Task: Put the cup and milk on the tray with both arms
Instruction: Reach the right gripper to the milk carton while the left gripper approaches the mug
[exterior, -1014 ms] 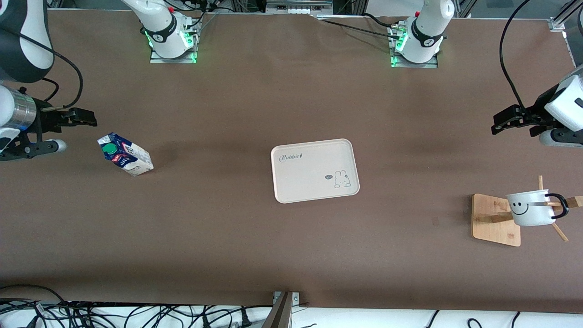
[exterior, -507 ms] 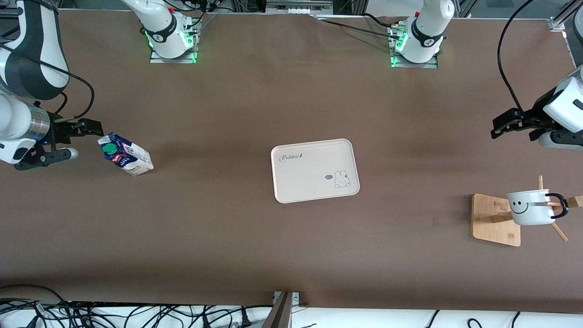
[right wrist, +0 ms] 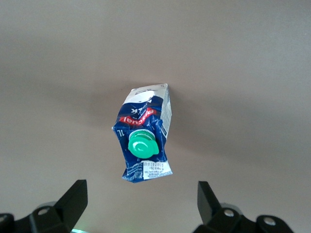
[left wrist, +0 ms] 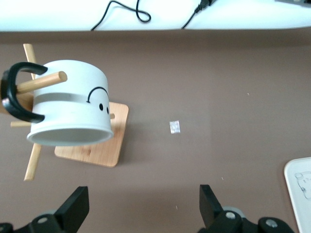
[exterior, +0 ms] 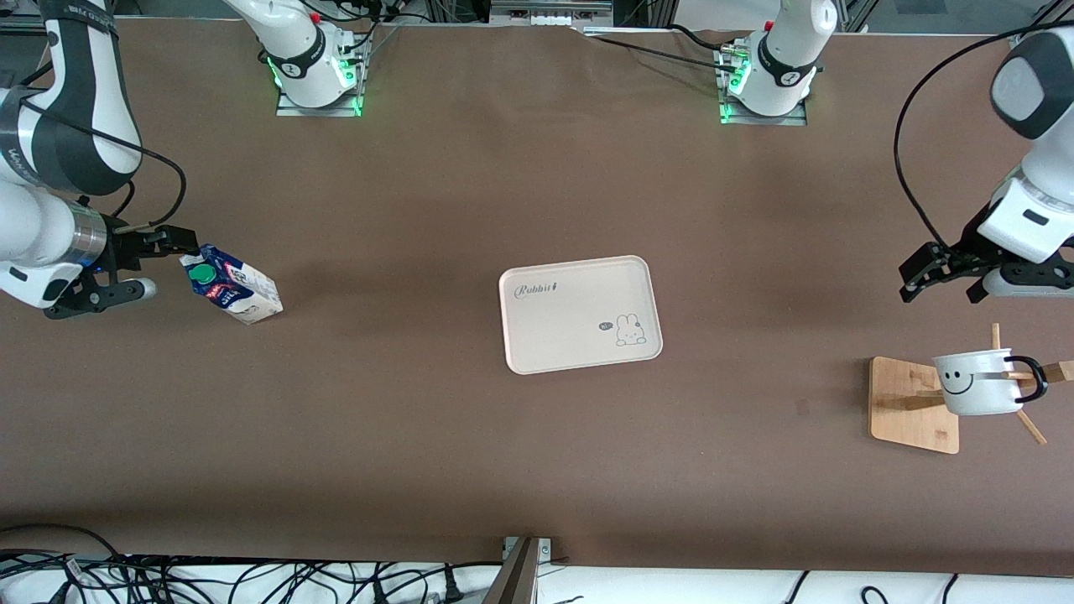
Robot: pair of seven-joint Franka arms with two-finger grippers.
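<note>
Right claw [exterior: 180, 241] spread wide, just above the milk's [exterior: 231, 289] gable top at its end of the tabletop; carton upright. Left claw [exterior: 927, 275] also apart, over bare tabletop; cup [exterior: 977, 383] hangs on rack [exterior: 910, 405]. Tray [exterior: 579, 314] mid-table, empty.

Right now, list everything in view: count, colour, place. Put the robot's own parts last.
milk carton: one, dark blue and white with a green cap, standing on the table toward the right arm's end.
tray: one, pale pink-cream, mid-table, nothing on it.
cup: one, white with a black smiley and black handle, hung on a peg of the rack.
wooden rack: one, light wood, toward the left arm's end.
cables: several, black, along the table edge nearest the front camera.
right gripper: one, black, open, beside the milk carton's top.
left gripper: one, black, open, over bare table by the rack.
</note>
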